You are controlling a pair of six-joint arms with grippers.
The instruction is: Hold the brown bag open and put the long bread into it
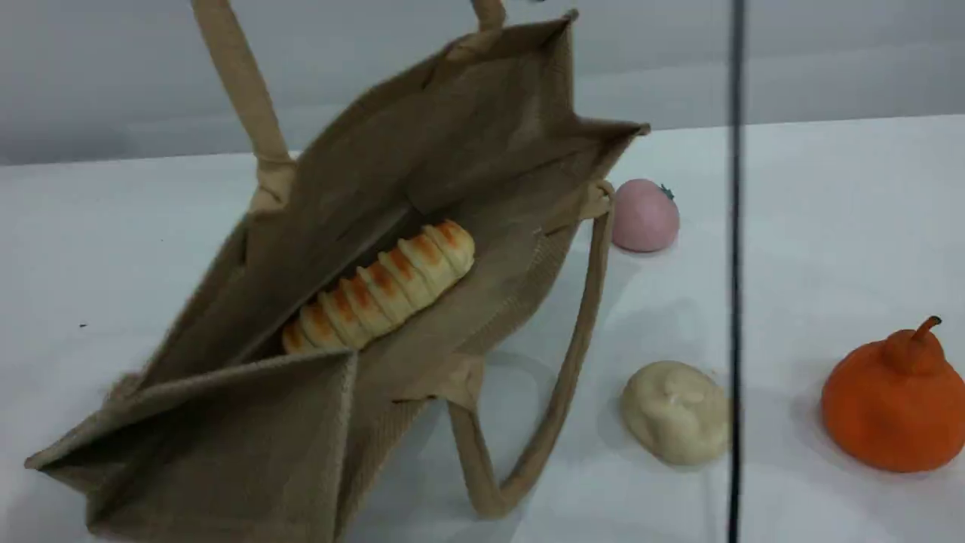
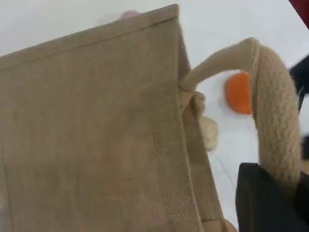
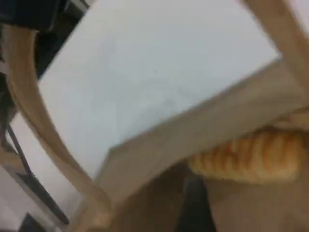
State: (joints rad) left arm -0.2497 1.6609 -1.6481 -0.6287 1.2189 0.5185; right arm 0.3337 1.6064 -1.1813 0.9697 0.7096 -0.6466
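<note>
The left claw (image 2: 270,203) is clamped on one beige handle (image 2: 275,111) of the brown bag (image 1: 422,151) and holds it up; the bag's mouth hangs open below it. The right claw (image 3: 193,208) stands with its fingers apart, holding nothing. Just beyond it, the long bread (image 1: 381,286) lies inside the bag. Outside, a pink ball (image 1: 644,215), a cream bun (image 1: 675,411) and an orange pumpkin (image 1: 897,400) rest on the bench (image 1: 829,226).

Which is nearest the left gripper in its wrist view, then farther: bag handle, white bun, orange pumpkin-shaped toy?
From the left gripper:
1. Bag handle, the loop it grips, directly above.
2. White bun, beside the brown bag's edge.
3. Orange pumpkin-shaped toy, beyond the bun on the table.
</note>
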